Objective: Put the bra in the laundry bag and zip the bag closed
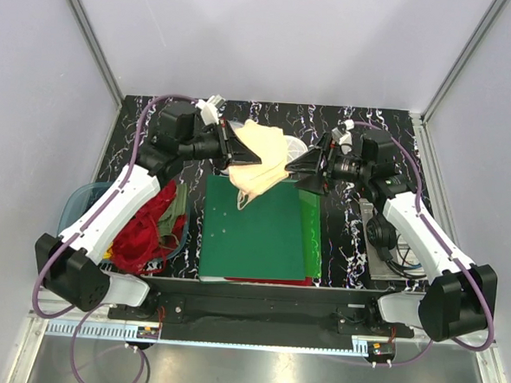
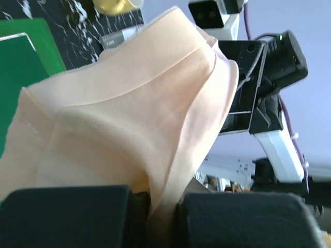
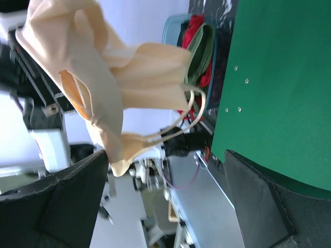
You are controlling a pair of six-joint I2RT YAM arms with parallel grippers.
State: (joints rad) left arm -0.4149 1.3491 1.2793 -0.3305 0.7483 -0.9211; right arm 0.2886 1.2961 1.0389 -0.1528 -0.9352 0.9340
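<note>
Overhead, the black white-veined marbled table carries a flat green plastic folder at its middle. At the left stands a translucent blue tub holding crumpled red cloth.

The pale peach-beige padded bra hangs in the air between the two arms, above the folder's far edge. Just beyond it and to the right, a pale sliver that looks like the round white mesh laundry bag shows on the table, mostly hidden by the bra and the right arm.

The left gripper is pinched tight on a fold of the bra's fabric. The right gripper has its fingers spread wide, with the bra's lower edge just ahead of them. It seems to hold nothing, though whether one finger touches the cloth cannot be told.

The bra looks light and limp, and it drapes and folds on itself. Only its cups are likely to keep some shape. A thin strap loop dangles free and could snag on the bag's rim. A firm band or cup edge looks a surer hold than the strap.
</note>
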